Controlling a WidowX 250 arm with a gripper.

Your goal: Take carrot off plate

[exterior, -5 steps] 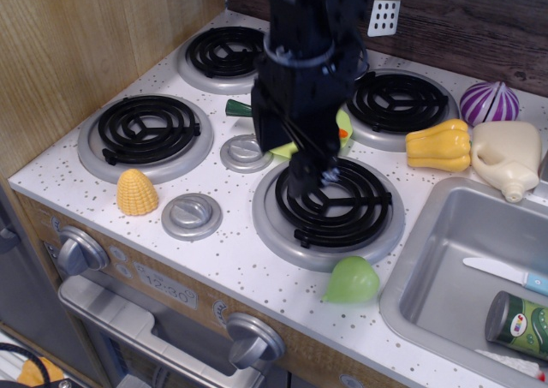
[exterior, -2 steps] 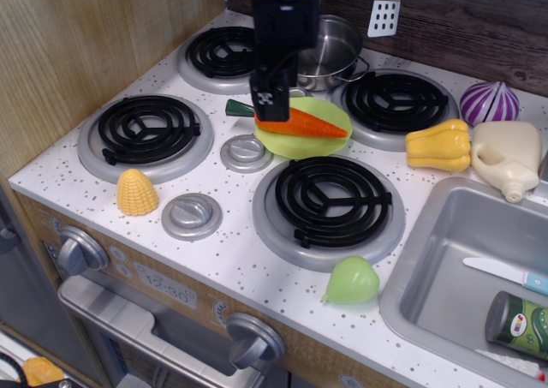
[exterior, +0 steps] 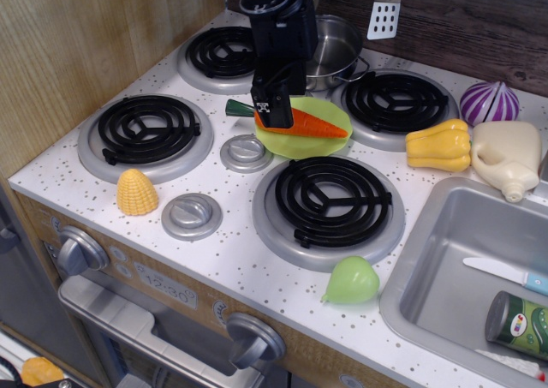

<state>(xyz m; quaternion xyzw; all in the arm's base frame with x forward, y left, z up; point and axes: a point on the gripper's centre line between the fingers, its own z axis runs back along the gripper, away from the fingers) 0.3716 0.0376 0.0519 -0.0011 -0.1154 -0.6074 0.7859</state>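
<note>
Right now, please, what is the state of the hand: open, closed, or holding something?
Hand: down at the thick end of the carrot on the plate; open.

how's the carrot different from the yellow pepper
The carrot is orange, slim and tapered to a point; the yellow pepper is stubby and lobed. The carrot lies on the plate with the tool at its green stem end; the pepper sits on the counter, untouched. Both lie on their sides.
</note>
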